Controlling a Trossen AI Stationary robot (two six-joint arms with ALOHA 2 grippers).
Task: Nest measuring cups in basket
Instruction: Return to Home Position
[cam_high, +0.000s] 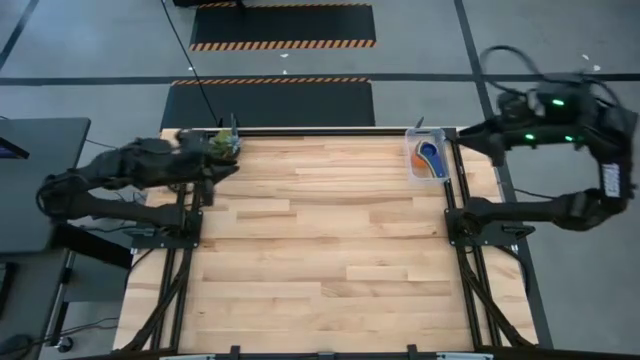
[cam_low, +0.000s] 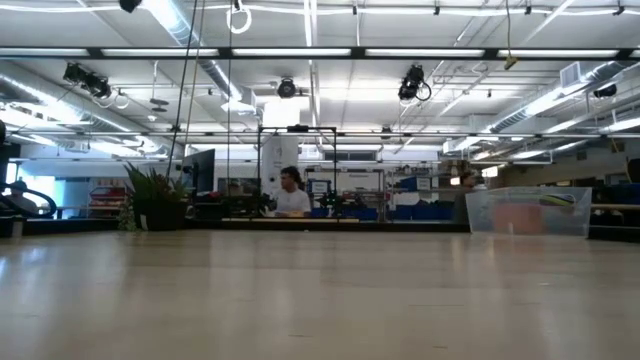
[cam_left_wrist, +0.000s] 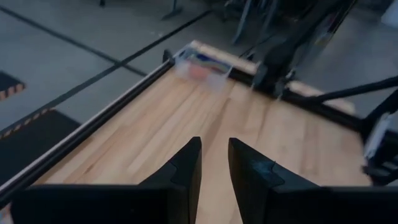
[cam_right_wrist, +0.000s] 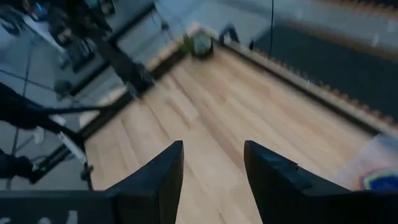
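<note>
The clear basket (cam_high: 428, 158) stands at the table's far right corner, with the measuring cups (cam_high: 431, 155) lying nested inside it; blue, orange and red show. It also appears in the low view (cam_low: 528, 210) and, far off, in the left wrist view (cam_left_wrist: 202, 65). My left gripper (cam_left_wrist: 214, 162) is open with nothing between its fingers and hovers at the far left corner (cam_high: 226, 160). My right gripper (cam_right_wrist: 213, 168) is also open with nothing in it, raised just beyond the table's right edge (cam_high: 472, 132) beside the basket (cam_right_wrist: 380, 163).
A small green potted plant (cam_high: 225, 143) stands at the far left corner, right by my left gripper; it also shows in the low view (cam_low: 155, 200). The wooden tabletop (cam_high: 320, 250) lies bare between the arms. People sit in the room beyond the table (cam_low: 292, 192).
</note>
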